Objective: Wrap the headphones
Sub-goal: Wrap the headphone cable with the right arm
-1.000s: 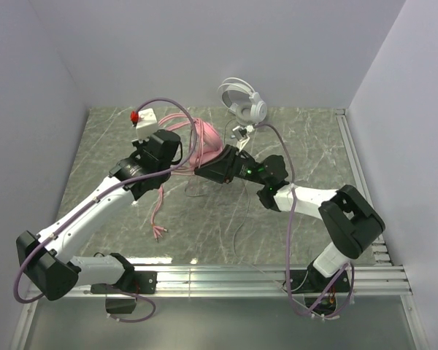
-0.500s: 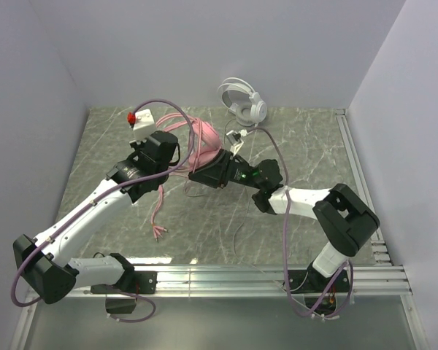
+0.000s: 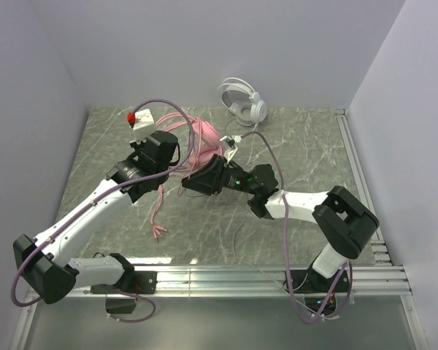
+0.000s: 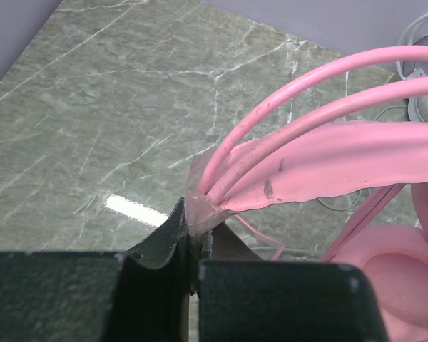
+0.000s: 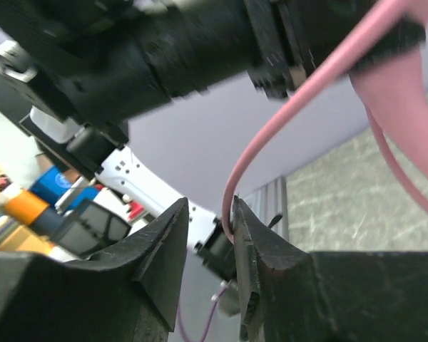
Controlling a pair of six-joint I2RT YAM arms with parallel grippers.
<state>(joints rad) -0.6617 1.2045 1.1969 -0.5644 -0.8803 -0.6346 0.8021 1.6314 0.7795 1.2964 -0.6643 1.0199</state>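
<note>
- My left end effector (image 4: 194,239) is clamped shut on the end of the pink headphones (image 4: 328,153), on their band. It holds them above the bench (image 3: 314,146), mid-back, between my two arms.
- My right end effector (image 5: 210,214) stands partly open. The pink cable (image 5: 233,187) runs loose between its jaws.
- Nothing pinches that cable, so it may slide out as I loop it.
- My left pinch is narrow, and a hard pull could twist the band free.
- The white headphones (image 3: 242,102) sit close behind. A wide swing could snag them.
</note>
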